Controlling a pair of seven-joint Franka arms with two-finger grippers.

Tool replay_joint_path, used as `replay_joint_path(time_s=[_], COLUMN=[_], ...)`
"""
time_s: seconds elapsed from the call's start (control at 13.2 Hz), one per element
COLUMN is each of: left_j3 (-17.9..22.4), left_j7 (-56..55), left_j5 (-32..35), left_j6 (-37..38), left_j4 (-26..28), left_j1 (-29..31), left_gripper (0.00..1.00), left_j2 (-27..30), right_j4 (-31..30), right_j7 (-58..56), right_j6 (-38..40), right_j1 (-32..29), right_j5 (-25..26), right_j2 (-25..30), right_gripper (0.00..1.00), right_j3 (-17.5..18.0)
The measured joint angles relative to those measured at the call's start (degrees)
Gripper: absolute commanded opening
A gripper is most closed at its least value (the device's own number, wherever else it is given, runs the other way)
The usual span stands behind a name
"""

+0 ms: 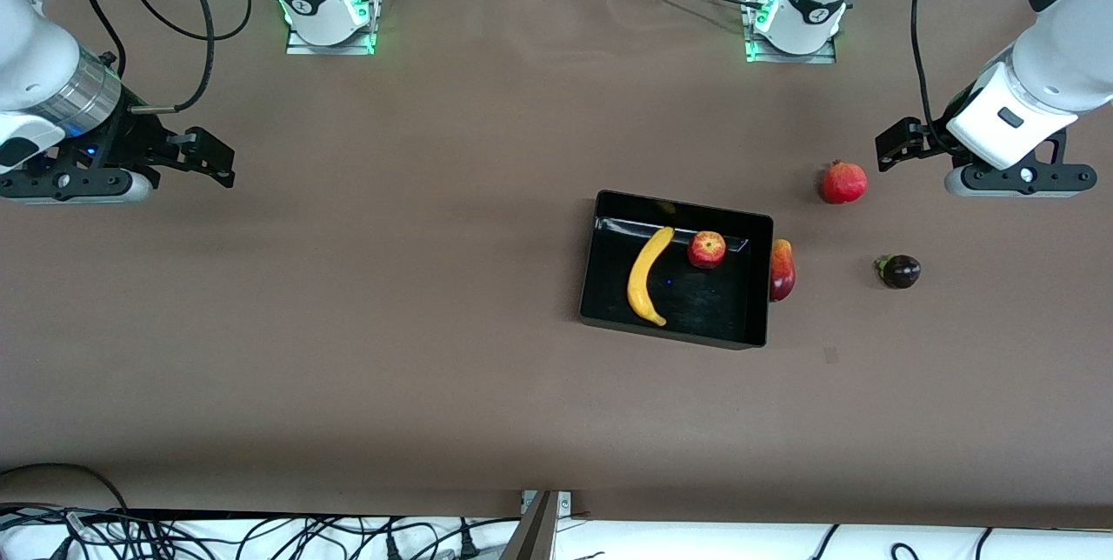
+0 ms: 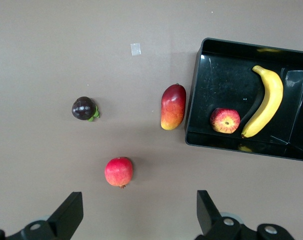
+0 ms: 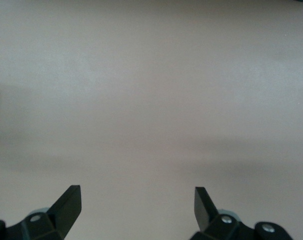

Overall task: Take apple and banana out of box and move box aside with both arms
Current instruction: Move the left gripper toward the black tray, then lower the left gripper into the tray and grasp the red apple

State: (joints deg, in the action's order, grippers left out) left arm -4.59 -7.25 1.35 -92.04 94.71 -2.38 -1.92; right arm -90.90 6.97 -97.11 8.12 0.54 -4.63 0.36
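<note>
Nothing of the task is done yet, as far as the frames show. Nearest the front camera among the task's things, the banana [image 1: 649,276] lies inside the box [image 1: 675,327], a shallow black tray standing on the table [image 1: 348,351] toward the left arm's end, well in from every edge. The apple [image 1: 707,249] sits in the box too, just beside the banana's upper tip and a little farther from the camera.

Outside the box, a red-yellow mango [image 1: 782,270] rests against its wall. A dark purple fruit [image 1: 900,271] lies closer to the left arm's end, and a pomegranate [image 1: 843,182] lies farther from the camera than both.

The left pincer [image 1: 896,145] hangs released and empty near the pomegranate. The right pincer [image 1: 209,162] waits released and empty over bare table at the right arm's end.

Left to do: lift out both fruits, then shift the box with both arms.
</note>
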Motion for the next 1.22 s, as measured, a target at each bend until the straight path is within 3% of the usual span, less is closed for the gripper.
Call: replay_joint_path(time_s=[0.68, 0.99, 1.22], left_j3=[-0.72, -8.19, -11.94], left_j7=[-1.47, -10.97, -22.17], left_j5=[-0.03, -0.31, -0.31], left_j6=[0.75, 2.11, -3.38], left_j4=[-1.58, -1.72, -2.45], left_j1=[-0.71, -1.62, -6.12], left_gripper=[1.0, 1.0, 1.0], left_j2=[-1.19, -3.59, -12.44], right_j4=[0.0, 0.04, 0.13], right_j7=[0.0, 0.0, 0.0], right_j6=[0.0, 0.0, 0.0], right_j1=[1.28, 1.31, 1.32], right_j5=[0.03, 0.06, 0.11], right_j2=[0.0, 0.0, 0.0], right_gripper=[1.0, 1.0, 1.0], right_j3=[0.01, 0.01, 0.01])
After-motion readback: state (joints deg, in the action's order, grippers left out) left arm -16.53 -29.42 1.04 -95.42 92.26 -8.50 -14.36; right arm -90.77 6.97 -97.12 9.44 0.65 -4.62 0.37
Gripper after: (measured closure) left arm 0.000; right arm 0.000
